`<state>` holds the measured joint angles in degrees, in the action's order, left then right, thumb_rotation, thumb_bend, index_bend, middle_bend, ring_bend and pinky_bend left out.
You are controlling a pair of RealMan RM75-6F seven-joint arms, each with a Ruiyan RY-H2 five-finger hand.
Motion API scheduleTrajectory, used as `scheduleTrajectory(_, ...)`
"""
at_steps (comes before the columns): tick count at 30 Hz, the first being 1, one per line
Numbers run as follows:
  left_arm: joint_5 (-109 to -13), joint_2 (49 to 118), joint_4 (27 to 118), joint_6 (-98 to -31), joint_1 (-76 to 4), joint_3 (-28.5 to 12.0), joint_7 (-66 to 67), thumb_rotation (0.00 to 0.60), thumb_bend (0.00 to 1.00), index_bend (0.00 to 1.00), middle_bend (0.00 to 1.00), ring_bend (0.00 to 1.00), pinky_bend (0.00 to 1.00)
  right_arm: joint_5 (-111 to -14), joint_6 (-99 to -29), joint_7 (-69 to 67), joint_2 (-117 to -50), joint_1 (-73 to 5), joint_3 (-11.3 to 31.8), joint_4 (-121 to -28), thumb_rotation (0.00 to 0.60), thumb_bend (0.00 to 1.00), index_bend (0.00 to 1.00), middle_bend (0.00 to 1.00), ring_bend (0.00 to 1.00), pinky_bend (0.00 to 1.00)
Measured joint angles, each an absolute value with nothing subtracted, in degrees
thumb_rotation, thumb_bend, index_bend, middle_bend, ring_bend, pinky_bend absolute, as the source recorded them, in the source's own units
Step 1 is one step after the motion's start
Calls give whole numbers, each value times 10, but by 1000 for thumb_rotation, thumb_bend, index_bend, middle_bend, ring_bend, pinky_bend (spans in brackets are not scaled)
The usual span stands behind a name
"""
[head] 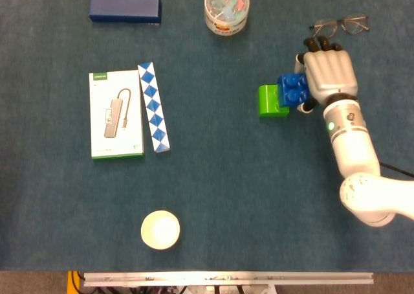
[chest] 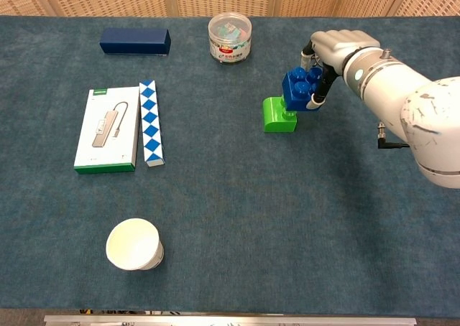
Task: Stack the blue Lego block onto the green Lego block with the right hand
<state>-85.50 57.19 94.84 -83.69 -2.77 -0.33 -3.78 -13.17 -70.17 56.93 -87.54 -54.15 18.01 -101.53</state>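
Note:
The green Lego block (head: pixel 272 100) (chest: pixel 277 115) sits on the blue cloth right of centre. My right hand (head: pixel 330 74) (chest: pixel 336 47) holds the blue Lego block (head: pixel 292 91) (chest: pixel 299 89) just above and to the right of the green one. The blue block's left end overlaps the green block's right edge, studs up and slightly tilted. In these views I cannot tell whether the two blocks touch. My left hand is out of both views.
Glasses (head: pixel 339 26) lie behind my right hand. A round plastic jar (head: pixel 226 8) (chest: pixel 229 38) and a dark blue box (head: pixel 125 9) (chest: pixel 135 41) stand at the back. A white boxed adapter (head: pixel 116 115), a blue-white patterned bar (head: pixel 153 107) and a paper cup (head: pixel 160 229) lie to the left.

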Motion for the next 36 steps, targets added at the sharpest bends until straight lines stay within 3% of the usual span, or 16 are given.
scheduleTrajectory(36, -854, 569, 955, -842, -25, -5, -36, 600, 345, 317, 410, 389, 501, -80, -698, 564, -883, -580, 157, -987, 600, 59, 547, 136, 14, 149)
